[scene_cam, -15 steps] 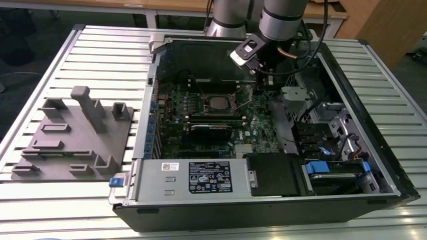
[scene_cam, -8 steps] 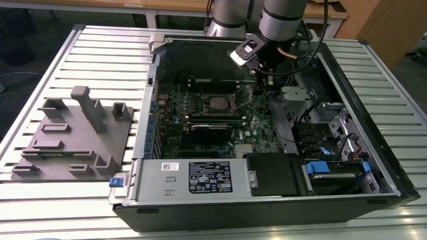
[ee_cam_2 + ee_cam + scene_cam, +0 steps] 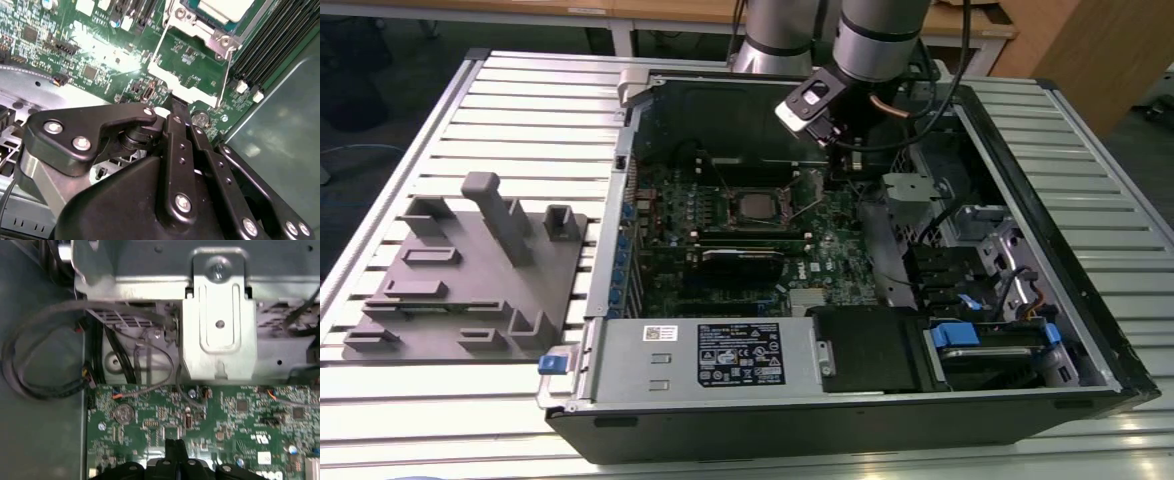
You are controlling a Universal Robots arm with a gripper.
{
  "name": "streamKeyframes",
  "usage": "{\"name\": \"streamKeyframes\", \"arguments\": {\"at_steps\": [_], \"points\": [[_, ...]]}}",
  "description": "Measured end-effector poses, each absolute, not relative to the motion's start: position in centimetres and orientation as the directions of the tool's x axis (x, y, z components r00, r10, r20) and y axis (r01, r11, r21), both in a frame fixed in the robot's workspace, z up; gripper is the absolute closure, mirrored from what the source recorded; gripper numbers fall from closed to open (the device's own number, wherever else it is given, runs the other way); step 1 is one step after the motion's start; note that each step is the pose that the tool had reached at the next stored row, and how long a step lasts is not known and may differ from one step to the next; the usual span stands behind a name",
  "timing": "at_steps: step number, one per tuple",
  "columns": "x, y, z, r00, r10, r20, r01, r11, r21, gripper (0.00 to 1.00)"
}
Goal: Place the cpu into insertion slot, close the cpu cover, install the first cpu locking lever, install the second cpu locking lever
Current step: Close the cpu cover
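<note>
CPU (image 3: pixel 227 7) sits in the slot (image 3: pixel 735 192) on your board (image 3: pixel 834 262). In the second wrist view its pale top lies flat inside the socket. The exterior view shows the same grey square in the black frame, so you can count the first step as done.

The cover (image 3: pixel 185 90) is the step you are on now. It appears to stand up off the socket, since green board shows through its square cut-out. Its free edge is the part nearest your gripper (image 3: pixel 172 107).

The claw is pinched narrow with nothing between the fingers, its tip just beside that edge. You cannot tell from these views whether it touches the metal. In the first wrist view the same closed tip hangs over the green board.

Closing the cover, as I judge it, calls for a push on that free edge toward the socket. Keep it steady so the frame drops square over the CPU and does not scrape the chip. You cannot make out the levers well enough to say how they stand.
</note>
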State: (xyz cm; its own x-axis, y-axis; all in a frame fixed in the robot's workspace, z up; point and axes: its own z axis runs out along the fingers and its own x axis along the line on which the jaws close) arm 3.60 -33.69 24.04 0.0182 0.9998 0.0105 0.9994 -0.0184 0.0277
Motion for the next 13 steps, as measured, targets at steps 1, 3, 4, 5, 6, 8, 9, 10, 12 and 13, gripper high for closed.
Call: {"name": "streamKeyframes", "arguments": {"at_steps": [1,3,4,5,6,8,9,10,12,13], "points": [[3.4,-33.7,24.0,0.018,1.0,0.011,0.999,-0.018,0.029,0.89],[2.9,-33.7,24.0,0.018,1.0,0.011,0.999,-0.018,0.031,0.89],[2.7,-33.7,24.0,0.018,1.0,0.011,0.999,-0.018,0.032,0.89],[2.4,-33.7,24.0,0.018,1.0,0.011,0.999,-0.018,0.034,0.89],[2.1,-33.7,24.0,0.018,1.0,0.011,0.999,-0.018,0.036,0.89],[1.5,-33.7,24.0,0.018,1.0,0.011,0.999,-0.018,0.039,0.89],[1.2,-33.7,24.0,0.018,1.0,0.011,0.999,-0.018,0.041,0.89],[0.9,-33.7,24.0,0.018,1.0,0.011,0.999,-0.018,0.043,0.89],[0.3,-33.7,24.0,0.018,1.0,0.011,0.999,-0.018,0.048,0.89],[0.0,-33.7,24.0,0.018,1.0,0.011,0.999,-0.018,0.05,0.89]]}}
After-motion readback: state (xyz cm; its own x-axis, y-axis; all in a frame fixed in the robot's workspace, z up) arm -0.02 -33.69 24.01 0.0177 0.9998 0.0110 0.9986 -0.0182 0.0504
